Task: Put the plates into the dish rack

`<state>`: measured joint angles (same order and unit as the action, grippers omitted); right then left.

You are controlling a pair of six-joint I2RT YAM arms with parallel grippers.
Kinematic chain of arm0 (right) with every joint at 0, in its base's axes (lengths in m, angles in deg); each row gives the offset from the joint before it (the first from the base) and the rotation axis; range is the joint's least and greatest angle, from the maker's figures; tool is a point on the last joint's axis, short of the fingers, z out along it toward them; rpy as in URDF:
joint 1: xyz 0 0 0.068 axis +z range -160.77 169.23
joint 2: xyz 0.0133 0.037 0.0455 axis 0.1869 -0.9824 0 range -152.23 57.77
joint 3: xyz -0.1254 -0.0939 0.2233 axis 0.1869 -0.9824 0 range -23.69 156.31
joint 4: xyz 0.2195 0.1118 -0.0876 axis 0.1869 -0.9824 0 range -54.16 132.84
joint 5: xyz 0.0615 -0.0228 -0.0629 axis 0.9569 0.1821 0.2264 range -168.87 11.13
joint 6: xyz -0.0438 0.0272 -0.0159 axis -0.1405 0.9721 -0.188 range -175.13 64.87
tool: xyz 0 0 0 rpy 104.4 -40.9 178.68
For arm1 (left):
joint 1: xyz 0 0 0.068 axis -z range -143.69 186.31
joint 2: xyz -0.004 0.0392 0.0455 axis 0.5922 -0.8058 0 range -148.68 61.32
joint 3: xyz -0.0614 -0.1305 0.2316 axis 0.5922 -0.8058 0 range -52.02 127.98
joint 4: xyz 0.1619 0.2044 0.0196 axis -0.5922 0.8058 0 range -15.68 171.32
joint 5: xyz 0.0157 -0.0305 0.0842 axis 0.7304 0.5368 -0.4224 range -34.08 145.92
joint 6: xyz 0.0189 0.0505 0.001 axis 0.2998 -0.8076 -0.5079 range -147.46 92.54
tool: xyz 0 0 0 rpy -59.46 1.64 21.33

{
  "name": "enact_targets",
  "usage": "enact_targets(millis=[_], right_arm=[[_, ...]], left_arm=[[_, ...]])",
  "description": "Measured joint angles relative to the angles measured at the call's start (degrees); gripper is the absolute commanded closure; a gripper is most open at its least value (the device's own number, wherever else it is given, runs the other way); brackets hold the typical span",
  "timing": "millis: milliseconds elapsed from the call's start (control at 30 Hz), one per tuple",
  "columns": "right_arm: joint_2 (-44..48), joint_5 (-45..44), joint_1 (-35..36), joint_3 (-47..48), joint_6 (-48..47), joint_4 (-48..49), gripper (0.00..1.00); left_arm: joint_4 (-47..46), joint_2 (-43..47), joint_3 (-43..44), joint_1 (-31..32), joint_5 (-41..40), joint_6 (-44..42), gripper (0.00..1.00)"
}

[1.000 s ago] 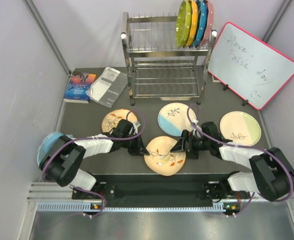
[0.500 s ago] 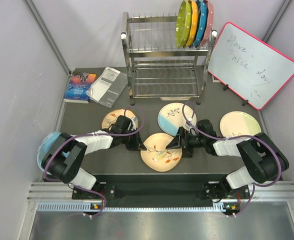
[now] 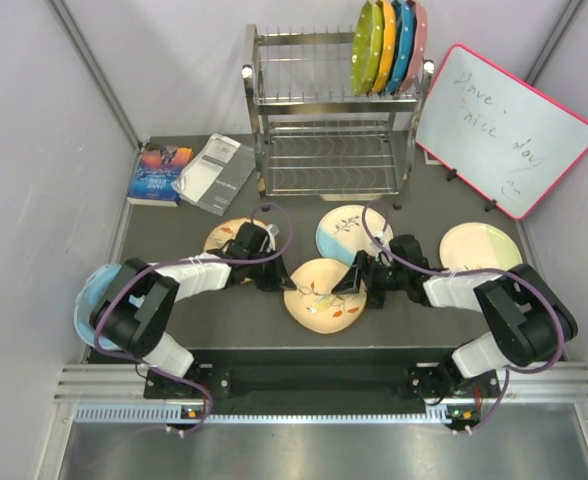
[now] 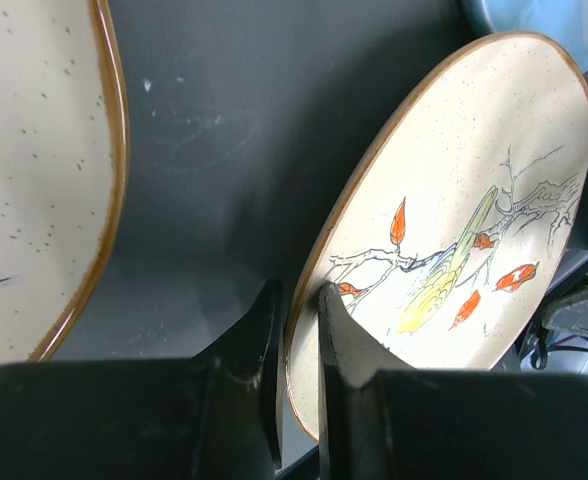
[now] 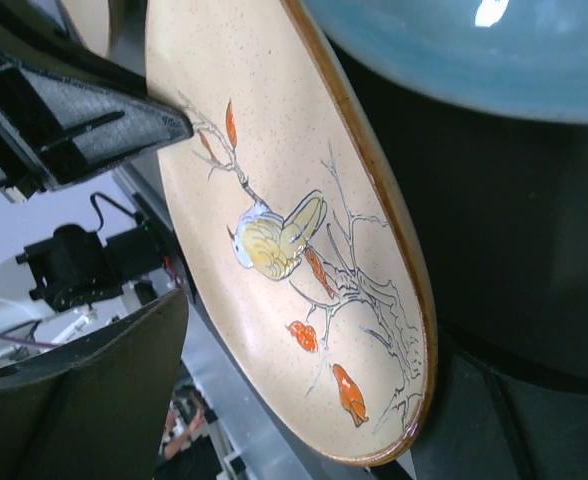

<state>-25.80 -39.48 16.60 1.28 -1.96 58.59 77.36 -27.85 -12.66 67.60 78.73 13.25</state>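
Note:
A cream plate with a bird and orange leaves [image 3: 324,295] is tilted up off the table between both arms. My left gripper [image 3: 274,276] is shut on its left rim; the left wrist view shows that rim [image 4: 454,230] between the two fingers [image 4: 299,295]. My right gripper [image 3: 359,281] is open and straddles the right rim, with the plate's face [image 5: 284,230] between its wide-set fingers [image 5: 319,340], neither of them touching it. Three more plates lie flat: an orange-tinted one [image 3: 236,238], a half-blue one [image 3: 349,232] and a pale one [image 3: 480,255]. The dish rack [image 3: 324,110] stands at the back.
Dotted green, yellow, blue and pink plates [image 3: 389,45] stand in the right end of the rack's top tier. A whiteboard [image 3: 504,125] leans at the back right. A book [image 3: 159,170] and a booklet [image 3: 214,172] lie at the back left.
The bird plate has been lifted and carried a little away from the near edge, held by the left gripper. The right gripper has moved in around its right rim and narrowed somewhat.

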Motion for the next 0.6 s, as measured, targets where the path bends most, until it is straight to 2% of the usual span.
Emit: enact_targets(millis=[167, 367, 467, 600], right_arm=[[-0.2, -2.7, -1.0, 0.6, 2.2, 1.4, 0.2], [0.0, -4.1, -3.7, -0.3, 5.2, 5.2, 0.27], [2.4, -4.1, -4.1, -1.9, 6.4, 6.3, 0.31], [8.0, -2.8, -4.1, -4.3, 6.5, 6.6, 0.31]], left_arm=[[-0.4, 0.1, 0.7, 0.4, -1.1, 1.2, 1.0], [-2.3, 1.2, 0.6, 1.2, -1.6, 3.5, 1.0], [-5.0, 4.0, -2.1, 1.2, 0.0, 3.8, 1.0], [-10.8, 8.7, -8.2, 1.2, 5.0, 4.3, 1.0]])
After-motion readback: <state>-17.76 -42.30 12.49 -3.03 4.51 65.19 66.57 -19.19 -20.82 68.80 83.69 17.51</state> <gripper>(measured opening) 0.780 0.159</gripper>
